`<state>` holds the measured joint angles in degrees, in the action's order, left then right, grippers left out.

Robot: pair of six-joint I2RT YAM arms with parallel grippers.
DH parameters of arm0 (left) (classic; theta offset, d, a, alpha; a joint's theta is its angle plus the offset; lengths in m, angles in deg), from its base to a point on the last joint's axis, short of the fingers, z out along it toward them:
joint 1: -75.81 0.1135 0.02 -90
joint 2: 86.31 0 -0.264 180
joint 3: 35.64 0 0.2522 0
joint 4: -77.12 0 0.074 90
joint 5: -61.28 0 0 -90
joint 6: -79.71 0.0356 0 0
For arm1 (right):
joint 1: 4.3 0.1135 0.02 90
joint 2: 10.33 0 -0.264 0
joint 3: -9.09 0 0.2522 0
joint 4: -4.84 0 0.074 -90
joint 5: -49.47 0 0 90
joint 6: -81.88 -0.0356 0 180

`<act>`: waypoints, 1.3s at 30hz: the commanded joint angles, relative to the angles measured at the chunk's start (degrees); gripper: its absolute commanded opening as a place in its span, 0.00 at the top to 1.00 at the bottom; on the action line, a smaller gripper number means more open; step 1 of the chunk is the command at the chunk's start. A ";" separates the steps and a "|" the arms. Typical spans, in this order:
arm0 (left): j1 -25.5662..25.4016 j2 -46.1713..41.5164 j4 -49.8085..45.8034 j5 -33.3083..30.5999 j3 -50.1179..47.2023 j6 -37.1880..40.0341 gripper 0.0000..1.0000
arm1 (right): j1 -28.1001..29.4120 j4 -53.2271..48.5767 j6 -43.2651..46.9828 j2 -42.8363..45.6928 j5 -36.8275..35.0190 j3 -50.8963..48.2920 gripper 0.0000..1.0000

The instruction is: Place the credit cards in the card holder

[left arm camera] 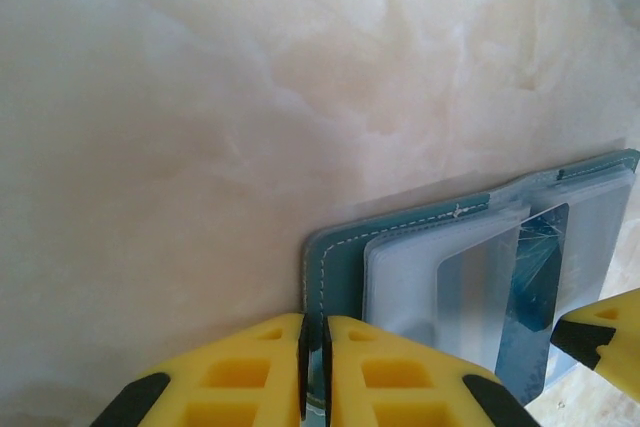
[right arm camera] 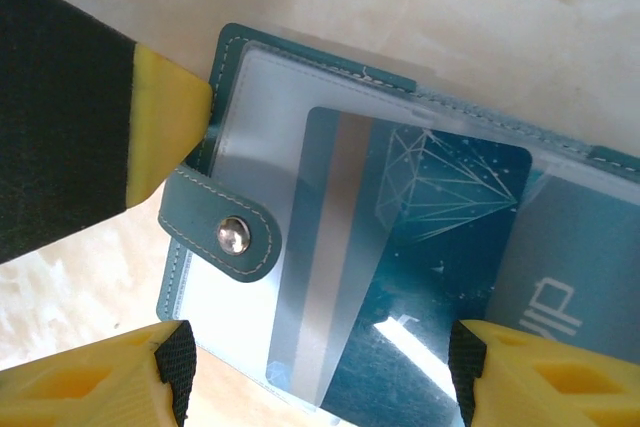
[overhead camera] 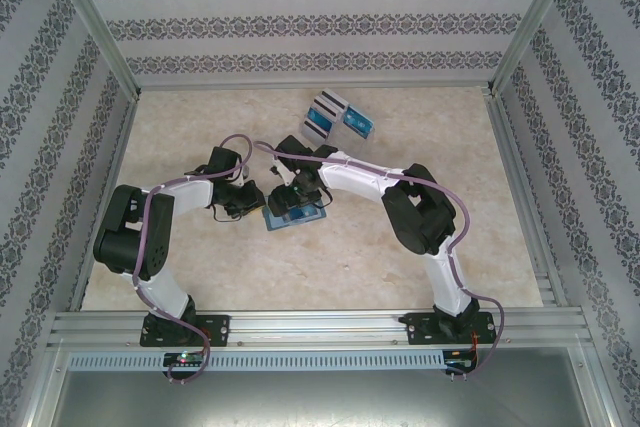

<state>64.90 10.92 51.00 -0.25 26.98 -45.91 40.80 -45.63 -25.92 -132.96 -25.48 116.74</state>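
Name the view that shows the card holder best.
The right wrist view: the card holder lies open, close and sharp, with its snap tab and a teal card across its pocket. The left wrist view gives one corner, clamped by the left gripper. The top view has it small and partly covered.

A robot test booth: aluminium frame (overhead camera: pixel 320 325), patterned wall panels (overhead camera: pixel 300 7), marble-look tabletop (overhead camera: pixel 200 127).

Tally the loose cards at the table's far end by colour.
Blue cards: 2
White-grey striped card: 1, possibly overlapping a second; too small to tell
Total: 3
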 commanded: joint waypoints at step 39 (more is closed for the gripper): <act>-0.51 -1.34 -0.10 0.31 -1.06 -0.08 0.86 | 2.63 -4.25 -0.31 -0.44 -2.99 2.79 0.32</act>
<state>64.90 10.92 51.00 -0.25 26.50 -45.91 44.28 -48.58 -25.92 -135.60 -27.25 120.28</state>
